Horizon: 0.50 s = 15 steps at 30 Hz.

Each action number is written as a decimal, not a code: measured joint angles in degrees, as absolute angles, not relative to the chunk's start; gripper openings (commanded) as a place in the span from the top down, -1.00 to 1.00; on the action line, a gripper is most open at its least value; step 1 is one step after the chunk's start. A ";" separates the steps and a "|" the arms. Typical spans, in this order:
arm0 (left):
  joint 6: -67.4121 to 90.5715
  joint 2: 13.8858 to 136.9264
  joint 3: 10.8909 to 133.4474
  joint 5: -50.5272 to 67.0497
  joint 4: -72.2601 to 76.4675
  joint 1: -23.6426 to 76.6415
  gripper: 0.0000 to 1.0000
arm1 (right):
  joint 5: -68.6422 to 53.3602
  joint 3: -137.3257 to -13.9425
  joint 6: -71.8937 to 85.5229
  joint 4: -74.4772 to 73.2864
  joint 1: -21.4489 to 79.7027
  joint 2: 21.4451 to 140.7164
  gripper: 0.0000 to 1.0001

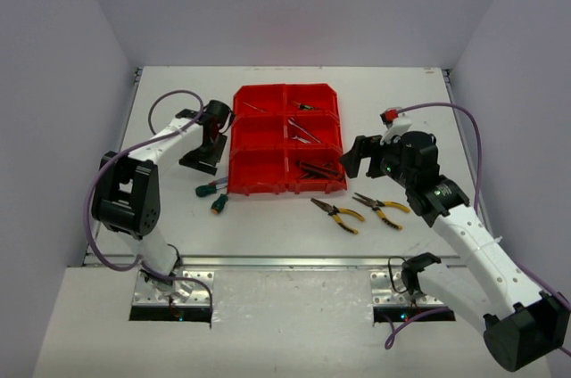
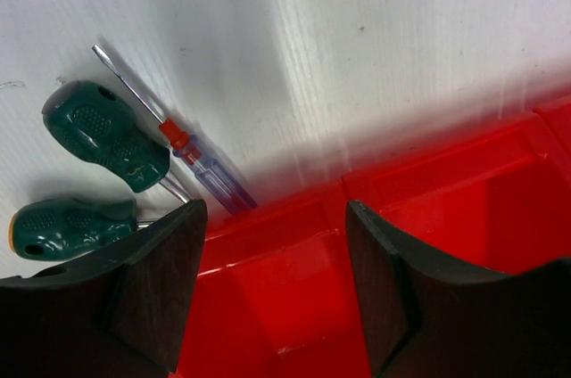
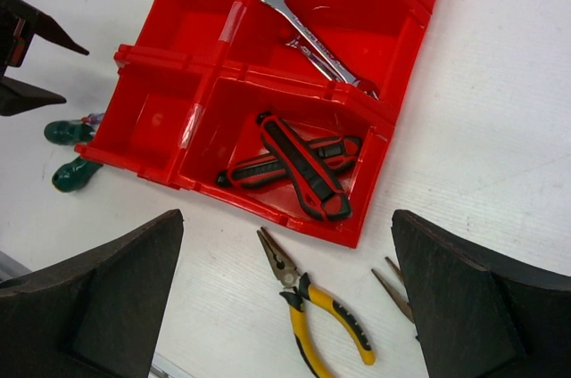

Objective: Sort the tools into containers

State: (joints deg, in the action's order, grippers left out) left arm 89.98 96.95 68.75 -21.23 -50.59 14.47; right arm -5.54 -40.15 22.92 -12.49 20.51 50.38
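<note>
Top external view has the red bin (image 1: 285,139) lying mid-table between the two arms, its six compartments in two columns of three. The left gripper (image 1: 201,157) hangs at the bin's left edge; in the left wrist view its fingers (image 2: 161,289) stand parted over the rim with nothing between them but red plastic. Just beside that edge, on the table, lie two green-handled screwdrivers (image 2: 103,133) and a slim blue and red screwdriver (image 2: 201,168) whose end runs up to the bin wall. The right gripper (image 3: 285,307) is spread wide and empty, hovering near the bin's near right corner. Below it, on the table, sit a pair of yellow-handled pliers (image 3: 321,316) and, just to the right, a second pair (image 1: 382,209). The near right compartment holds red and black utility knives, and the middle right one holds silver wrenches (image 3: 308,39). The far compartments each hold something small, possibly further tools, but they are too small to name.
</note>
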 measured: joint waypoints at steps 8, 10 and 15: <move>90.32 99.39 64.73 -19.95 -46.96 14.41 -0.19 | -5.60 -39.61 22.90 -12.32 20.51 49.82 -0.98; 90.33 100.10 64.42 -19.57 -46.45 14.41 -0.19 | -5.70 -39.43 22.90 -12.15 20.51 49.71 -0.98; 90.38 100.29 63.68 -18.85 -45.47 14.41 -0.18 | -5.99 -39.31 22.88 -12.08 20.51 49.65 -0.98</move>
State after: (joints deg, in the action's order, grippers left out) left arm 90.38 100.29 63.68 -18.85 -45.47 14.41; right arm -5.99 -39.31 22.88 -12.08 20.51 49.65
